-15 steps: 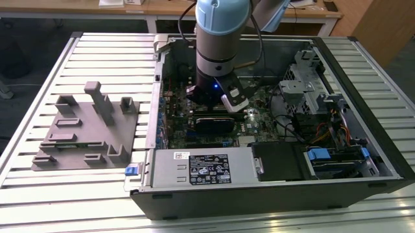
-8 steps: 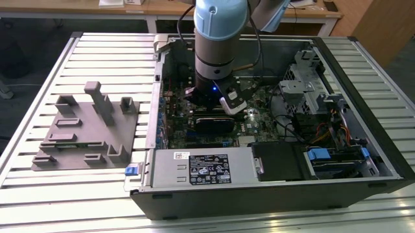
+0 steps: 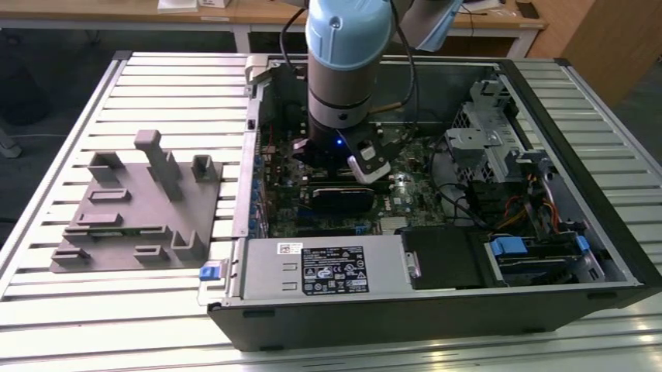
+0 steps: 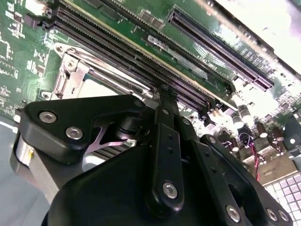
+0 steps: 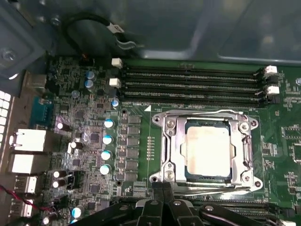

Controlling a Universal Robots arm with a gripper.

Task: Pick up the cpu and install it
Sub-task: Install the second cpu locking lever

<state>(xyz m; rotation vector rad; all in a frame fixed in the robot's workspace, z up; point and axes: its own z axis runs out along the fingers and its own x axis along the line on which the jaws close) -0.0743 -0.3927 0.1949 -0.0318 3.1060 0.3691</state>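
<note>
The cpu (image 5: 208, 150), a pale silvery square chip, lies flat in the metal-framed socket (image 5: 167, 155) on the green motherboard, next to the black memory slots (image 5: 188, 84). In the first wrist view my gripper (image 5: 162, 186) hovers just beside the socket's edge, off the chip, with its black fingertips together and nothing between them. The second wrist view shows the same closed tips (image 4: 167, 92) above the socket, with part of the cpu (image 4: 96, 88) visible under the frame. In the exterior view the gripper (image 3: 349, 174) reaches down into the open computer case (image 3: 435, 318).
A black ribbed block (image 3: 336, 198) sits on the board just in front of the gripper. A power supply with a white label (image 3: 329, 267) fills the case's front. Drive cages and cables (image 3: 517, 163) crowd the exterior view's right. A grey fixture (image 3: 135, 209) lies on the slatted table at the left.
</note>
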